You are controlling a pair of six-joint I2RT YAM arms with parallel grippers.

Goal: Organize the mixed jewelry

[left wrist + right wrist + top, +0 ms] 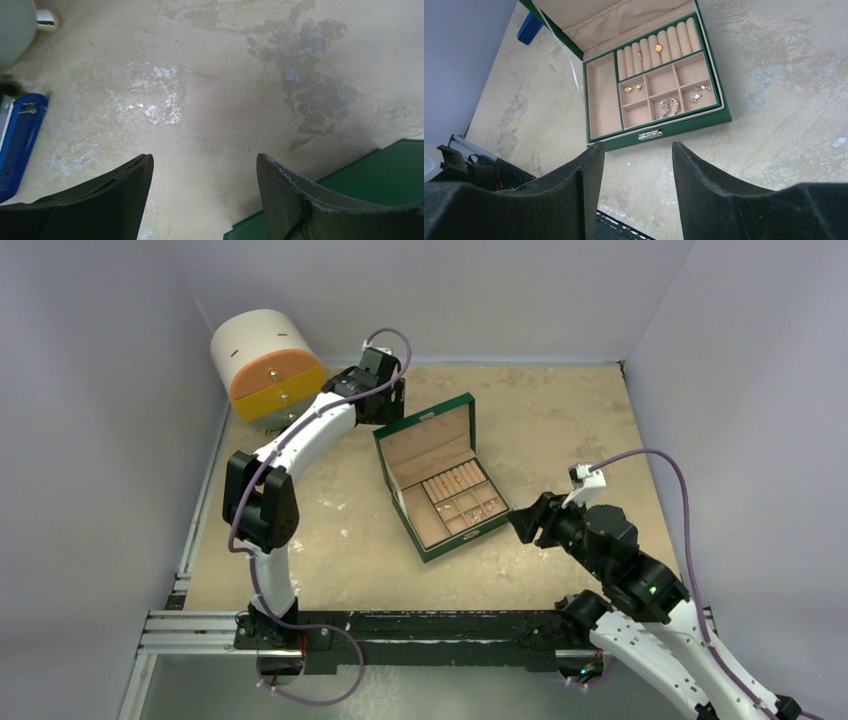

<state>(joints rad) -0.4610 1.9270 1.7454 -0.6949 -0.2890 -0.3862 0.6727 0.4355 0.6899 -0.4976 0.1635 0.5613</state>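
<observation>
Mixed jewelry [698,94] lies sorted in the open green box [684,126]; both grippers are empty.
Gold studs [632,88] share one small compartment, a silver hoop [669,106] sits in the next, and gold rings [658,48] are on the rolls. Left gripper [204,161] hangs wide over bare bench [225,75] behind the lid. Right gripper [636,147] is part open, near the clasp. No loose piece shows, so sorting looks about done. The likely next move is closing the lid, a steady push from behind.
</observation>
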